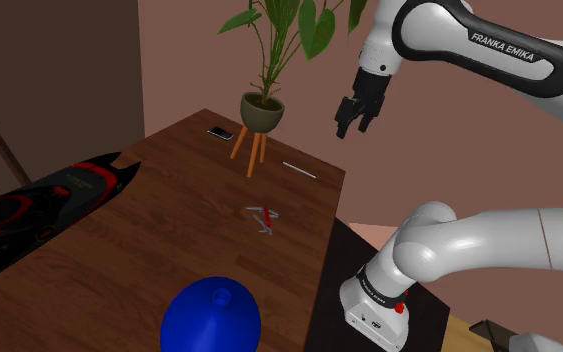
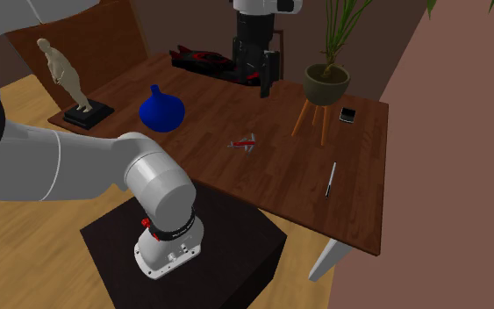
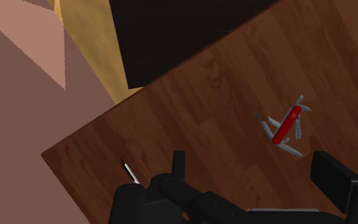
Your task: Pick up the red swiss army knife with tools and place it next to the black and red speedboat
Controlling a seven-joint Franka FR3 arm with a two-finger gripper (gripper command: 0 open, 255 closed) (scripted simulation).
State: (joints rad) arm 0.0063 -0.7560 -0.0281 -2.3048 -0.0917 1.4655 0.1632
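Wrist view: jaws released, empty, above tabletop [image 3: 234,76]. Knife [image 3: 287,124] lies flat, tools fanned out, well apart from speedboat [image 1: 69,190] at the shoulder view's left.

Swiss army knife [image 3: 287,124]: red, grey tools. Speedboat [image 1: 44,205]: black, red trim. Vase [image 1: 211,318]: blue. Table [image 1: 169,235]: brown woodgrain. Plant pot [image 1: 262,110]: olive. Figurine [image 2: 63,75]: tan.

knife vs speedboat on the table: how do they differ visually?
Size: the speedboat is far bigger than the swiss army knife. Colour: the knife is red with grey tools; the boat is mostly black with red trim. Shape: the knife's tools fan out on both sides; the boat is one long pointed hull. Shared: both lie on the wooden table, well apart.
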